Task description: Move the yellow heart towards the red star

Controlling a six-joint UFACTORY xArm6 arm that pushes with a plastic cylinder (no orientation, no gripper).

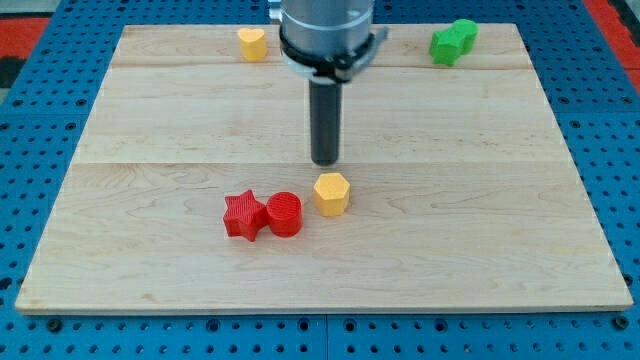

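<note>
The yellow heart (pixel 252 43) lies near the view's top edge of the wooden board, left of centre. The red star (pixel 243 215) lies in the lower middle, touching a red cylinder (pixel 285 213) on its right. My tip (pixel 325 160) is on the board near the centre, far below and to the right of the yellow heart and just above a yellow hexagon (pixel 331 193). The tip touches no block.
A green star and a rounder green block (pixel 453 41) touching it lie at the view's top right. The wooden board (pixel 150 130) rests on a blue perforated surface. The arm's grey body (pixel 328 30) hangs over the top middle of the board.
</note>
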